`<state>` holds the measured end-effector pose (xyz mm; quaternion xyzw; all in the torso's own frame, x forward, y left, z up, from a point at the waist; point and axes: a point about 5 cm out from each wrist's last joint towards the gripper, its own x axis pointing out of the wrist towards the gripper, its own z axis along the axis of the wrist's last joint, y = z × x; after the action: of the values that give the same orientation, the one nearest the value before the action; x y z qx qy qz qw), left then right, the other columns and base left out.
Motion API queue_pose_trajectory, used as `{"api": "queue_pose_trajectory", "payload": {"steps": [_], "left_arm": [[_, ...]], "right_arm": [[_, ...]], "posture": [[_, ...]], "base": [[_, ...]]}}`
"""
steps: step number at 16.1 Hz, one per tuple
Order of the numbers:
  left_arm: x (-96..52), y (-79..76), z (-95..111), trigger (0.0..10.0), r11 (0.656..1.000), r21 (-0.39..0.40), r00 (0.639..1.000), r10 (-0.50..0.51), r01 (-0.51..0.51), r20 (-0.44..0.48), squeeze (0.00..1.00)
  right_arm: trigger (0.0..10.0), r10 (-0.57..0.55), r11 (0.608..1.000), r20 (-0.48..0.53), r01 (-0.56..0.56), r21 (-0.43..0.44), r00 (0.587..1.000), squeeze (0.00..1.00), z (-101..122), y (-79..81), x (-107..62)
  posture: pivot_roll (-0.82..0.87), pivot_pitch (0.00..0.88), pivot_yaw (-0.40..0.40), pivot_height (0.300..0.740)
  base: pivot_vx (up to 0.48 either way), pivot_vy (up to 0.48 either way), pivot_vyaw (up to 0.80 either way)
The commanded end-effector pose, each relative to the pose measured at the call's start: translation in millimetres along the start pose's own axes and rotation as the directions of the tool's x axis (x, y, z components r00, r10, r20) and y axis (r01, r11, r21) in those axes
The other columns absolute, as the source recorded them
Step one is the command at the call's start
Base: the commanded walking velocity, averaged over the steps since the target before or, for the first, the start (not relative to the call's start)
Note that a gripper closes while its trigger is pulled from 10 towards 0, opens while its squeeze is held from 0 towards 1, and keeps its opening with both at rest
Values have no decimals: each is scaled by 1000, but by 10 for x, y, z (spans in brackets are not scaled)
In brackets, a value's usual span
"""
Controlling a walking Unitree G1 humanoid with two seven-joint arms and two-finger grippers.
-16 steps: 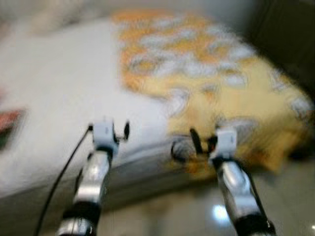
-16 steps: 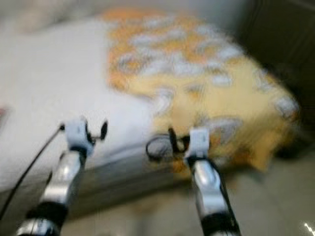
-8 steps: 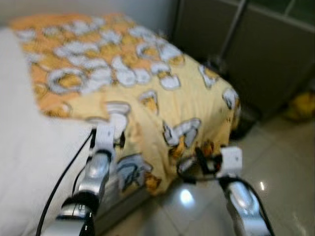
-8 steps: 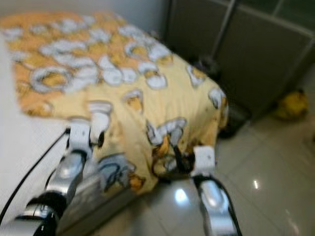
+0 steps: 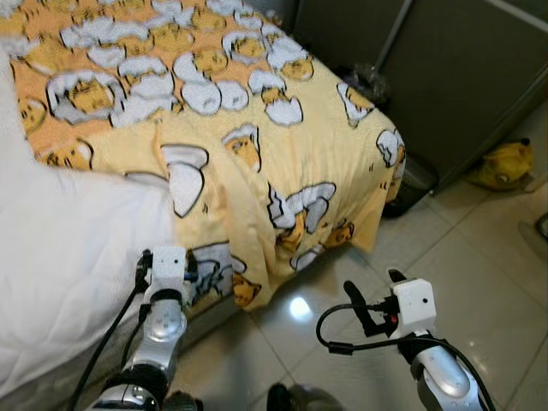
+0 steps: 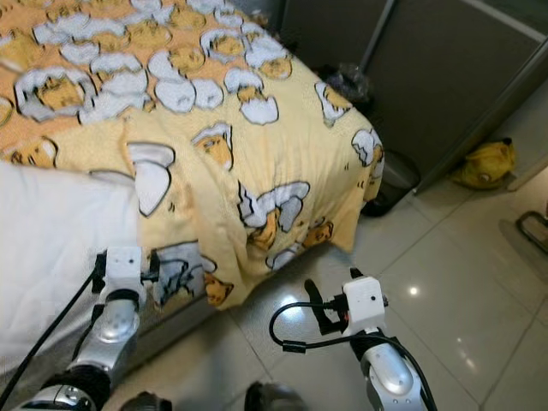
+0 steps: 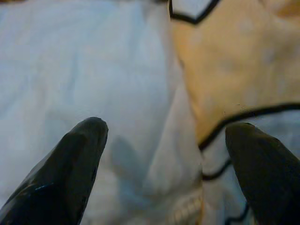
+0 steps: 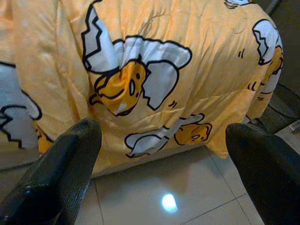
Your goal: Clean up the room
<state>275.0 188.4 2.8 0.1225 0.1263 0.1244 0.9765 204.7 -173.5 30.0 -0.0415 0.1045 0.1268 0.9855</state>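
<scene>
A yellow quilt (image 5: 257, 145) printed with white egg cartoons covers the far part of the bed and hangs over its corner to the floor. White bedding (image 5: 60, 248) covers the near left part. My left gripper (image 5: 164, 264) is open at the bed's side, right where the white bedding (image 7: 84, 70) meets the quilt (image 7: 239, 61). My right gripper (image 5: 375, 298) is open over the tiled floor, apart from the bed, facing the hanging quilt (image 8: 154, 61). Both hold nothing.
Glossy tiled floor (image 5: 479, 257) spreads to the right of the bed. A dark wardrobe wall (image 5: 462, 68) stands behind, with a yellow bag (image 5: 505, 164) at its foot. A dark bin (image 5: 417, 181) sits by the bed's far corner.
The camera has swung right and down, so the bed's corner and floor now show. Both grippers sit lower in the picture; the left one is now at the bed's side.
</scene>
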Motion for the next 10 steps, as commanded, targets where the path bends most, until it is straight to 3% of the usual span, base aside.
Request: {"api": "queue_pose_trajectory", "payload": {"steps": [1,6,10], "left_arm": [[-28,-79,6,10000,1000,-25,1000,-11,12,8,0],[-52,-250,71,10000,997,-61,998,-54,56,36,0],[11,-307,101,10000,998,-51,999,-44,43,-20,0]], "right_arm": [[10000,9,1000,-17,-9,-12,1000,0,5,-37,-41],[10000,26,1000,-42,-26,-6,999,0,24,-37,-98],[10000,46,999,-67,-46,-13,997,0,27,-26,-164]], "posture": [[-132,183,-186,740],[-145,197,-200,740],[-173,216,-217,740]], "base": [[0,0,0],[0,0,0],[0,0,0]]}}
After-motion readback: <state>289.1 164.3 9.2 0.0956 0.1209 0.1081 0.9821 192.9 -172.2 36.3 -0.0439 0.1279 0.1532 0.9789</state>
